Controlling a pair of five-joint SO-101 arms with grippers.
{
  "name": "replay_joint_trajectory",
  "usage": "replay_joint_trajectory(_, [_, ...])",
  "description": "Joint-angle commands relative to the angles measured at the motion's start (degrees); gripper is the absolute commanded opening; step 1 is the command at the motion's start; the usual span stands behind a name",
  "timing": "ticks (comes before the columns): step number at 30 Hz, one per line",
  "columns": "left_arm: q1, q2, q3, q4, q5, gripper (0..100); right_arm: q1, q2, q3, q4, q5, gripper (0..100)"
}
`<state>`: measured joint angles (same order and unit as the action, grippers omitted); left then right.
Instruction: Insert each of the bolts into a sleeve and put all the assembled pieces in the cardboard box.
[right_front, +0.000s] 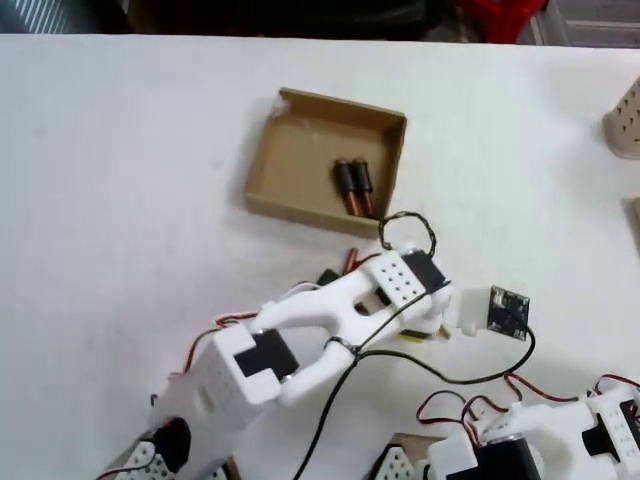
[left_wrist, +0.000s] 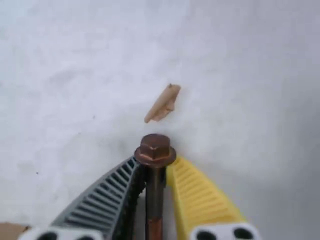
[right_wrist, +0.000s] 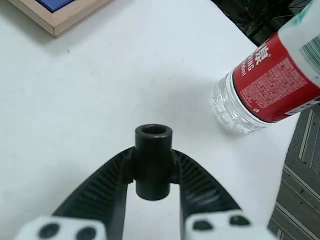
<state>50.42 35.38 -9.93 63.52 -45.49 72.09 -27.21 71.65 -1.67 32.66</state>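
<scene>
**Bolt and sleeve held, one in each gripper**

The left gripper (left_wrist: 155, 167) is clamped on a copper bolt (left_wrist: 155, 151). Its grey finger and its yellow finger press the shank from either side. The hexagonal head sticks out just past the fingertips, above the white table (left_wrist: 60, 75). A small tan scrap (left_wrist: 163, 103) lies on the table near the bolt head.

The right gripper (right_wrist: 152, 164) is closed around a short black sleeve (right_wrist: 153, 147), whose open bore faces the camera. A water bottle (right_wrist: 270, 75) with a red label stands on the table to one side, and a wooden frame (right_wrist: 60, 22) sits farther off.

From above, the cardboard box (right_front: 295, 150) sits open on the table just beyond the left arm (right_front: 330, 305). Two assembled pieces (right_front: 353, 187) lie side by side inside it, touching, near one wall.
</scene>
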Motion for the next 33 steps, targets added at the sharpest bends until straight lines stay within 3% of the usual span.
replay_joint_trajectory(1, [-0.4, 0.7, -3.6, 0.0, 5.5, 3, 0.0, -0.8, -0.3, -1.3, 0.9, 1.7])
replay_joint_trajectory(10, [-0.2, 0.0, -4.9, 0.4, 14.9, 2, 0.2, -0.9, -0.4, -1.3, 1.0, 1.7])
replay_joint_trajectory(15, [-1.7, 0.0, -11.9, 5.5, 22.1, 2, 0.0, -0.9, -0.4, -1.3, 1.0, 1.7])
replay_joint_trajectory(23, [-7.6, 0.0, -27.7, 12.4, 32.5, 2, -0.1, -0.9, -0.4, -1.3, 1.0, 1.7])
replay_joint_trajectory(33, [-19.6, 0.0, -44.5, 21.1, 38.5, 2, -0.6, -0.9, -0.4, -1.3, 1.0, 1.7])
